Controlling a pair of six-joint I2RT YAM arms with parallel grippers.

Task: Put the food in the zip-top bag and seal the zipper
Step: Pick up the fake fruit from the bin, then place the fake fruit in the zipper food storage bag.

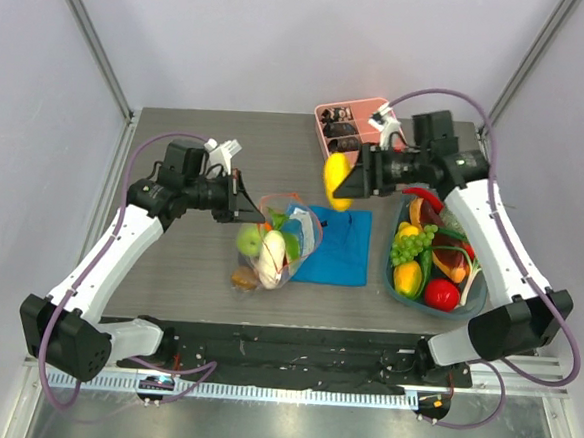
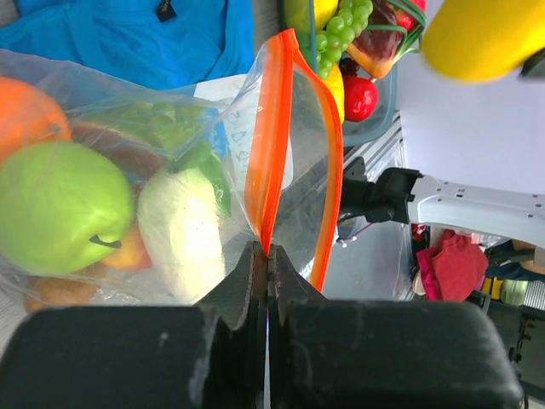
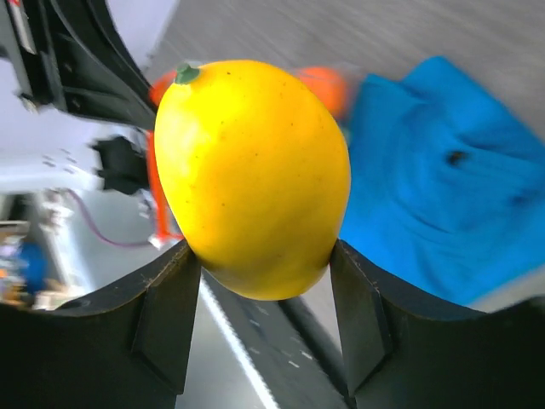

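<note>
Zip-top bag (image 1: 275, 243) sits mid-counter (image 1: 197, 142), bare boards to its left. The left tool (image 2: 268, 256) is pinched tight on the orange zipper (image 2: 272, 136), and the mouth gapes. Green apple (image 2: 60, 204), orange (image 2: 25, 111) and white piece (image 2: 183, 230) show through the clear, crinkly plastic. Blue cloth (image 1: 335, 244) touches its right side, and there the right tool (image 3: 260, 256) grips a yellow fruit (image 3: 251, 162) aloft.

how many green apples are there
1. The green apple sits inside the zip-top bag, next to a white piece. More could be hidden under the pile in the teal bowl.
</note>
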